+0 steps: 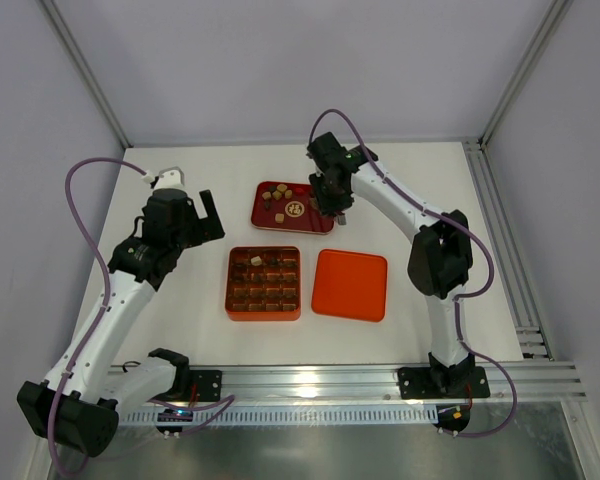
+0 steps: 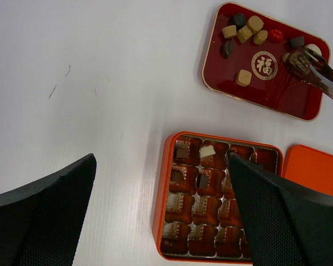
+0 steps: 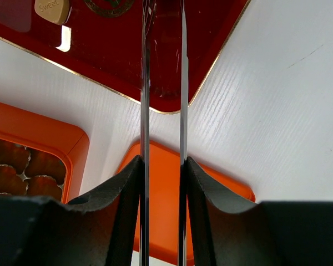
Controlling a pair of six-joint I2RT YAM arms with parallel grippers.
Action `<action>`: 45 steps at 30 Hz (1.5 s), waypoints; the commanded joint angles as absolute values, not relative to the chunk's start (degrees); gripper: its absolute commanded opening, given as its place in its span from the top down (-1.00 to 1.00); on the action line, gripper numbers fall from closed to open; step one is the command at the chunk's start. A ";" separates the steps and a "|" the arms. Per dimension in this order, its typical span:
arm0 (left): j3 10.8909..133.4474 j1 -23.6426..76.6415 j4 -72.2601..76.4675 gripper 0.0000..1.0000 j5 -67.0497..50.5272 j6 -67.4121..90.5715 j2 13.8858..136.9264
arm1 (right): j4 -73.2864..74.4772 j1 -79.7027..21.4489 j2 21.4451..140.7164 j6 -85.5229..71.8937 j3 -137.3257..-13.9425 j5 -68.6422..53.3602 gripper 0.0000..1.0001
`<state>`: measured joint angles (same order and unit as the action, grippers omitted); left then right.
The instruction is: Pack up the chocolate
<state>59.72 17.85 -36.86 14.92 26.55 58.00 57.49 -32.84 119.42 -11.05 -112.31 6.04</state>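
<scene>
Several chocolate pieces (image 1: 277,196) (image 2: 245,32) lie in the dark red tray (image 1: 305,223) (image 2: 277,95); a tan one (image 3: 51,8) shows in the right wrist view. A few more chocolates (image 2: 181,152) sit in cells of the orange box (image 1: 229,285) (image 2: 162,191). My right gripper (image 1: 332,200) (image 3: 164,160) is part open around metal tongs (image 3: 145,83) (image 2: 317,67). The tong tips stand around a brown piece (image 2: 298,60) at the tray's right end; whether they pinch it I cannot tell. My left gripper (image 1: 190,200) (image 2: 161,158) hangs open and holds nothing, above the table at the box's left edge.
The orange lid (image 1: 350,285) (image 2: 316,166) (image 3: 162,199) lies flat just right of the box and below the tray. White walls and metal posts enclose the table, and a rail runs along its near edge (image 1: 330,380).
</scene>
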 commanded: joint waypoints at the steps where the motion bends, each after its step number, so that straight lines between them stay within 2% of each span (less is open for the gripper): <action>1: 59.77 17.32 -34.72 -1.00 14.59 26.37 57.57 | 56.95 -32.43 119.36 -10.46 -114.79 5.45 0.24; 22: 59.68 17.31 -34.72 -0.99 14.41 26.54 57.66 | 57.22 -32.52 117.25 -11.07 -116.10 5.89 0.28; 30: 59.59 17.31 -34.80 -0.99 14.33 26.46 57.57 | 57.57 -32.52 118.82 -11.16 -117.68 6.07 0.11; 45: 59.50 17.23 -34.72 -1.00 14.41 26.37 57.48 | 57.92 -32.43 122.17 -11.07 -118.39 5.54 0.12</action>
<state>59.72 17.58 -36.86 14.92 26.57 58.00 58.35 -32.71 121.93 -11.09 -116.57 5.80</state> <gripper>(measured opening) 0.996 0.451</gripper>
